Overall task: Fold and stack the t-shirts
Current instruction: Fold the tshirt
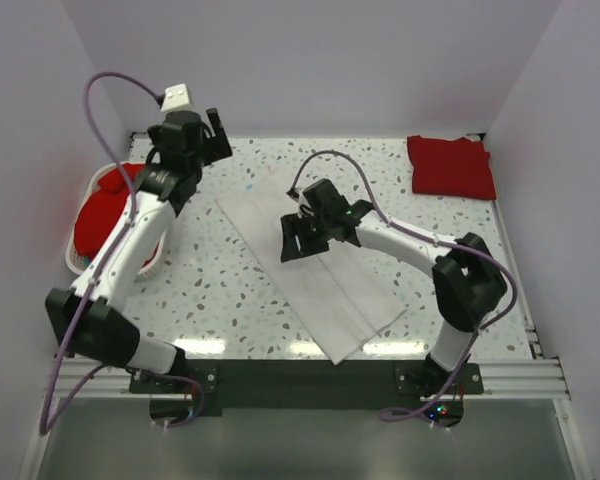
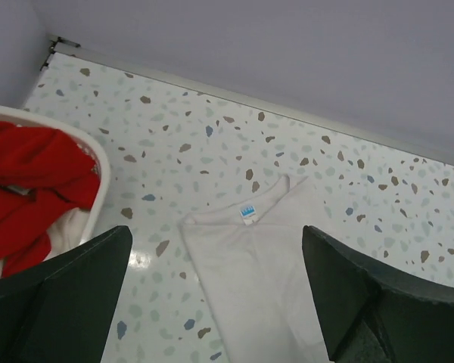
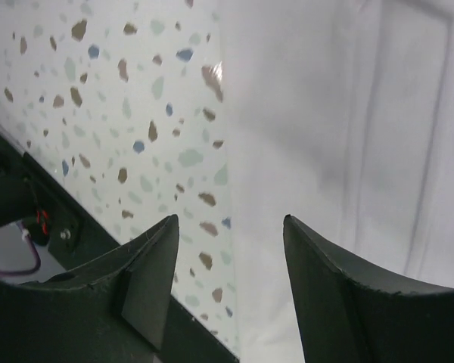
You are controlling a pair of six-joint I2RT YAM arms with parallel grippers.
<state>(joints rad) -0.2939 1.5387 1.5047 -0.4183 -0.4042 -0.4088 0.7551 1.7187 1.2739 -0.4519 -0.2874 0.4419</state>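
Item: white t-shirt (image 1: 310, 270), folded into a long strip and lying flat across mid-surface (image 1: 210, 280), running from 11 o'clock (neck label end) to 5 o'clock. Further stock: one folded red t-shirt (image 1: 452, 165) at 2 o'clock; loose red t-shirts (image 2: 30, 181) in a white basket (image 2: 83, 144) at 9 o'clock. Left hand (image 2: 216, 249): raised at 11 o'clock, spread wide, empty. Right hand (image 3: 231, 223): over the strip's middle, partly spread, gripping nothing.
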